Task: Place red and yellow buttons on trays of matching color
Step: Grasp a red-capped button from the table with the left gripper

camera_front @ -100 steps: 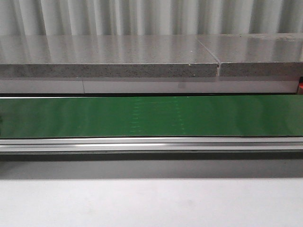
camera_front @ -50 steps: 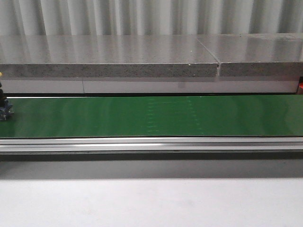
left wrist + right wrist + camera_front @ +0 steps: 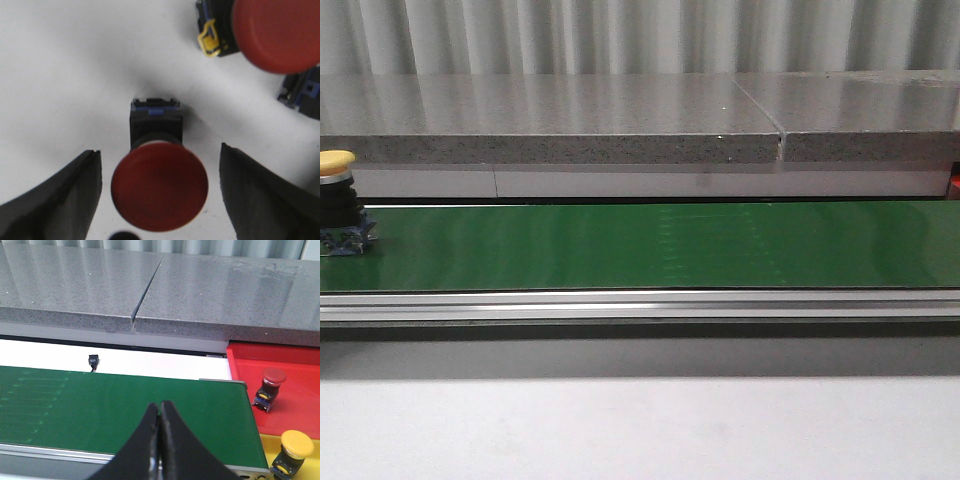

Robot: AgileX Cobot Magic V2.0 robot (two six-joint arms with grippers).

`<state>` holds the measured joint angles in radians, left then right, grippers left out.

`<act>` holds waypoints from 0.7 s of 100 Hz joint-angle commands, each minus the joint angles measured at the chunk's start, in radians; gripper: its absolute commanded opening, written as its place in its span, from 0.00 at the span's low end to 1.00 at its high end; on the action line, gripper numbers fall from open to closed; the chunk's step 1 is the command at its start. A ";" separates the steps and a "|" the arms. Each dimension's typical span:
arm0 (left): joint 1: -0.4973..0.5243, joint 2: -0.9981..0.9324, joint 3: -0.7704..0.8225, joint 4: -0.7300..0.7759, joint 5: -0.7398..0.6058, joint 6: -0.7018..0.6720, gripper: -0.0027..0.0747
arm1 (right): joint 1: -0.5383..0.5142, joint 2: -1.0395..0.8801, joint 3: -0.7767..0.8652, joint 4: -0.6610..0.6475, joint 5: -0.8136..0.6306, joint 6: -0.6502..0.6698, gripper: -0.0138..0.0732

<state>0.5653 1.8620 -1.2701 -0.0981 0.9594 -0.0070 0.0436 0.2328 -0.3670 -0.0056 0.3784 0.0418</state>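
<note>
Green conveyor belt, yellow-capped black push button at its left end.
Left gripper wide open around red mushroom-cap button (not gripping); right gripper closed, empty.

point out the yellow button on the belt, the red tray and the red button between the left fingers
yellow button [image 3: 336, 159], front view, its yellow cap
red tray [image 3: 300, 385], right wrist view, bare floor
red button [image 3: 159, 186], left wrist view, its red cap

Green belt, yellow-capped button on black body, red tray, speckled grey slab.
</note>
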 commanded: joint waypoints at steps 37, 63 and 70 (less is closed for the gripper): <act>-0.005 -0.038 -0.023 -0.016 -0.064 -0.010 0.37 | 0.000 0.006 -0.026 -0.001 -0.075 -0.007 0.08; -0.021 -0.079 -0.023 -0.014 -0.039 0.000 0.32 | 0.000 0.006 -0.026 -0.001 -0.075 -0.007 0.08; -0.037 -0.112 -0.023 0.002 -0.035 0.000 0.32 | 0.000 0.006 -0.026 -0.001 -0.075 -0.007 0.08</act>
<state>0.5496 1.8401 -1.2701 -0.0989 0.9244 -0.0078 0.0436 0.2328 -0.3670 -0.0056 0.3784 0.0418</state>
